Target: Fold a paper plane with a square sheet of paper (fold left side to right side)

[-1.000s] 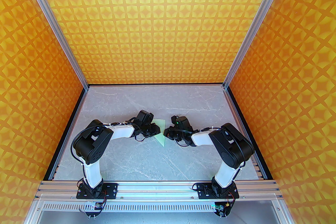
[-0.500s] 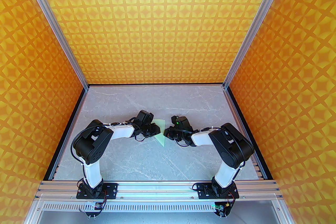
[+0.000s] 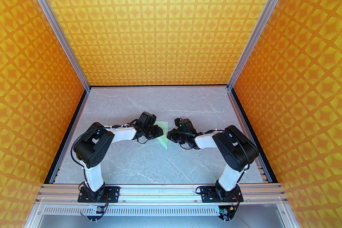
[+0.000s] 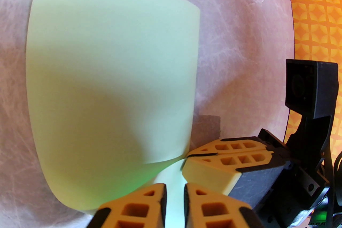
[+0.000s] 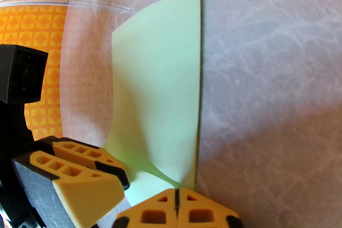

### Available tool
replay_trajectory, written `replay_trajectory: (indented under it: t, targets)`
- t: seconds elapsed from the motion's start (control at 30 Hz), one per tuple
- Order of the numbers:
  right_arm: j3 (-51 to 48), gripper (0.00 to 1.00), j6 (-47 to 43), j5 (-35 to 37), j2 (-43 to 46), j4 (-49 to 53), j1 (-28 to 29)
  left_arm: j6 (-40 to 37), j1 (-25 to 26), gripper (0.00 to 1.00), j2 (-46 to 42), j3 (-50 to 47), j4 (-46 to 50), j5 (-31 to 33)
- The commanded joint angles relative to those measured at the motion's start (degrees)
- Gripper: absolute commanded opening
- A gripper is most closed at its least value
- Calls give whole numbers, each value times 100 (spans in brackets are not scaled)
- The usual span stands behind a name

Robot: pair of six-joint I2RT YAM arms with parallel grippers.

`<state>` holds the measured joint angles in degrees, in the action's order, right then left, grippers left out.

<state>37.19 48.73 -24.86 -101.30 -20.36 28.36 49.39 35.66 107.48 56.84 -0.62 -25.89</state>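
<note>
On table point(image 3: 133, 162), paper point(image 4: 112, 61) edge lifted, bare surface beyond

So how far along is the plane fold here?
Early. Done: the left side of the sheet of paper is brought over, bowed, not flat. In hand: right gripper, shut, at its near corner; left gripper, slightly apart, beside it. Left: creasing, then all the plane folds.

Sheet of paper point(image 4: 112, 74): thin, matt, smooth, pale mint.
Surface point(image 3: 160, 162): grey marble-look slab, smooth, faint sheen, white veining.
Left tool point(image 4: 174, 187), right tool point(image 5: 176, 190): matt yellow-orange plastic fingers with hollow cells, on matt black plastic bodies.
Arm shells point(image 3: 121, 134): glossy white plastic.
Frame rails point(image 3: 160, 190), 6 o'clock: brushed metal.
Walls point(image 3: 160, 21): matt, printed orange pattern.
</note>
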Motion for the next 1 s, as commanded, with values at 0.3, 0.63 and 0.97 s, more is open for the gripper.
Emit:
replay_trajectory:
  t: [0.3, 0.63, 0.97]
  targets:
    - [-159, 0, -20, 107, 36, -26, -32, -91, -3, 21, 291, -171, -43, 128]
    - [-168, 0, -22, 113, 66, -1, -32, -274, -32, 21, -184, -46, 193, 137]
    - [-185, 0, -22, 96, 74, -14, -32, -586, -262, 22, -100, 58, 417, 162]
